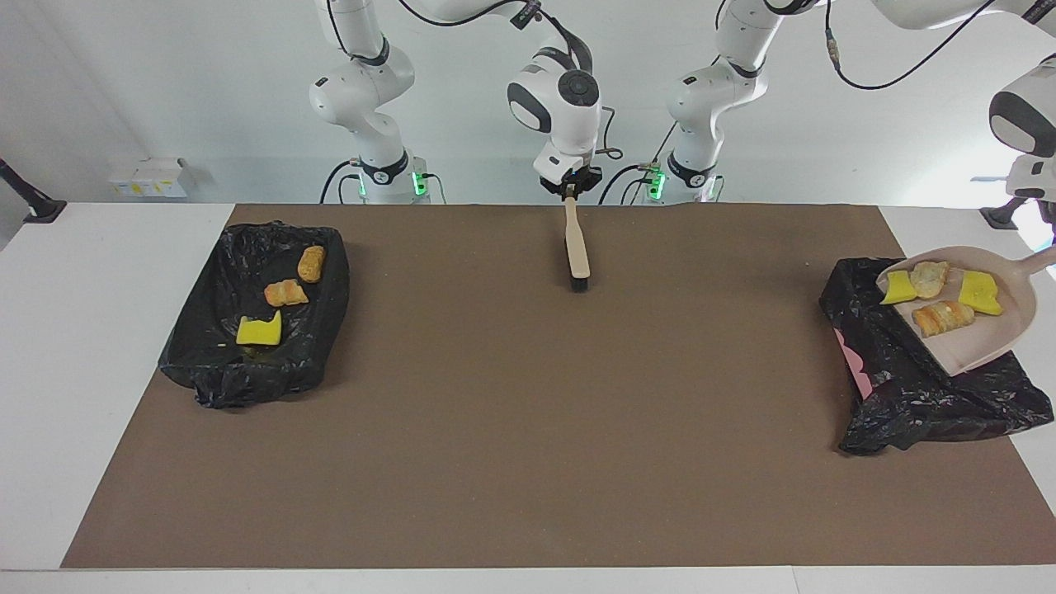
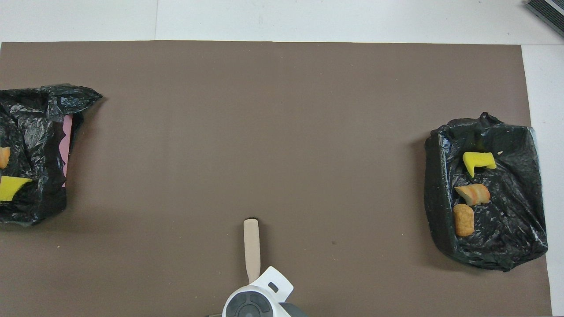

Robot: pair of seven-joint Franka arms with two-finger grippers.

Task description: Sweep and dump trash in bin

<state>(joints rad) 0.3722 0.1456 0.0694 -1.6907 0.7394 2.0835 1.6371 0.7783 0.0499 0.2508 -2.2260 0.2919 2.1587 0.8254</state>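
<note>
Dustpan [image 1: 973,334] with trash [image 1: 943,318] over the bin [image 1: 916,388] at the left arm's end.

Facing view: high, across the table [image 1: 528,495], looking at both arm bases. Overhead: steeply down from the robots' end. Shared: brown mat [image 2: 282,132], both bins.

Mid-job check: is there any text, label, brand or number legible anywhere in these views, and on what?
None can be read.
White boxes on the white surface past the right arm's end of the mat: any print is too small to make out.
Dustpan, brush, both black bin bags: no markings visible.
</note>
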